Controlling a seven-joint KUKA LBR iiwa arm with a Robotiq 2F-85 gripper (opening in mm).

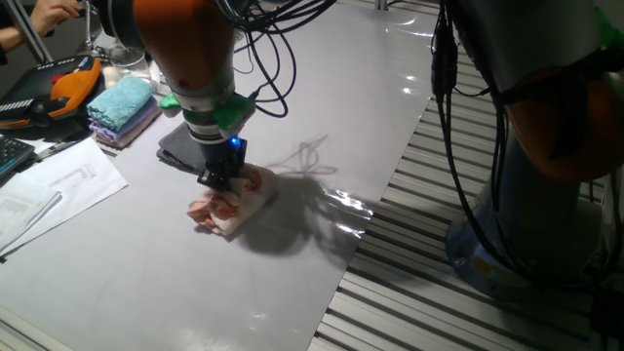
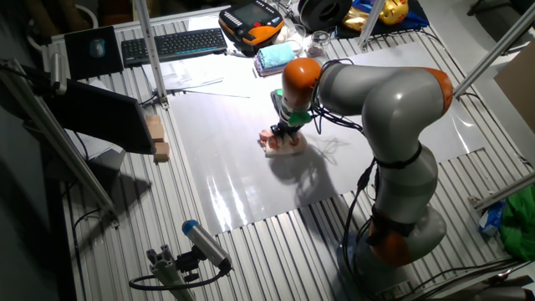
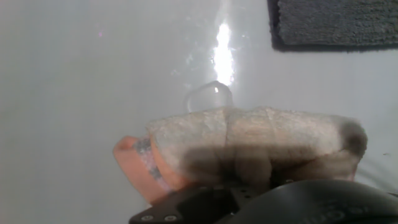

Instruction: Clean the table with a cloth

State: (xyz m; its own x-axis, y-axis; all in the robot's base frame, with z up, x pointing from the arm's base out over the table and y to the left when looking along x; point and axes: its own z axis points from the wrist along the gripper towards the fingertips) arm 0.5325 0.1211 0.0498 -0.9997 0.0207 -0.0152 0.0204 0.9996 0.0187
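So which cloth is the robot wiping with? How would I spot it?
Look at the big shiny white table, then follow the orange and grey arm down to its pincer. The cloth is bunched under it: small, fluffy, pink and peach, unlike the flat dark grey cloth behind it or the folded blue towel.

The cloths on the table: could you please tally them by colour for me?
Pale pink and peach terry cloth, under the gripper: 1
Dark grey cloth, flat behind it: 1
Teal-blue folded towel, on a stack at the table's far corner: 1
Purple and brownish folded cloths, under the teal-blue one: 2
Total: 5
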